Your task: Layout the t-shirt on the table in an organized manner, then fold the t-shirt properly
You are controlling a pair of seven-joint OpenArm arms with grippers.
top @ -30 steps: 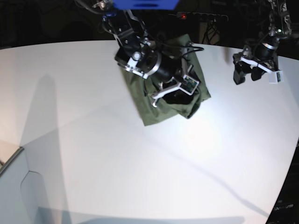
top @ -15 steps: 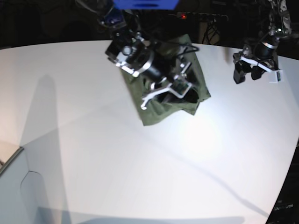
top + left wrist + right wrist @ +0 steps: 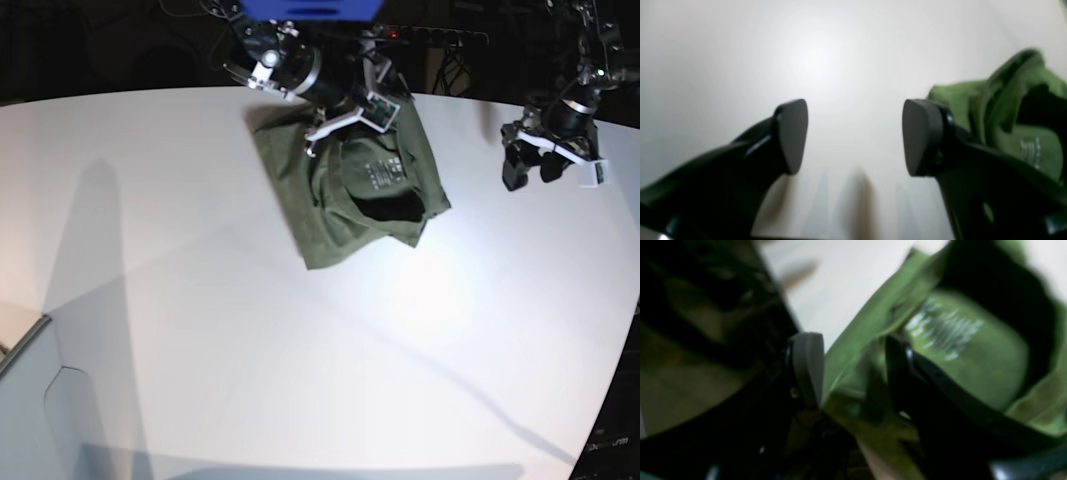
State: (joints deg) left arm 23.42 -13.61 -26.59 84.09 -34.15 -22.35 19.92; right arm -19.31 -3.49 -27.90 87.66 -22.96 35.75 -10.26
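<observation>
The olive t-shirt (image 3: 345,200) lies bunched in a rough folded square on the white table (image 3: 200,300), collar opening up and pale label print (image 3: 382,170) showing. My right gripper (image 3: 350,125) hovers open over the shirt's far edge. In the right wrist view its fingers (image 3: 808,366) stand apart above the blurred cloth and the label print (image 3: 943,330), gripping nothing. My left gripper (image 3: 530,165) hangs open to the right of the shirt. In the left wrist view its pads (image 3: 791,133) frame bare table (image 3: 826,60), and the t-shirt (image 3: 1017,113) lies beyond the right finger.
The table's curved far edge (image 3: 130,95) runs behind both arms, with dark clutter and a red-lit power strip (image 3: 393,35) past it. A notch cuts into the table's near left side (image 3: 30,340). A blue mount (image 3: 310,8) sits above the right arm.
My right gripper has opened, let go of the shirt and pulled down and back toward the far edge, uncovering the collar and label. The left arm has barely moved.
</observation>
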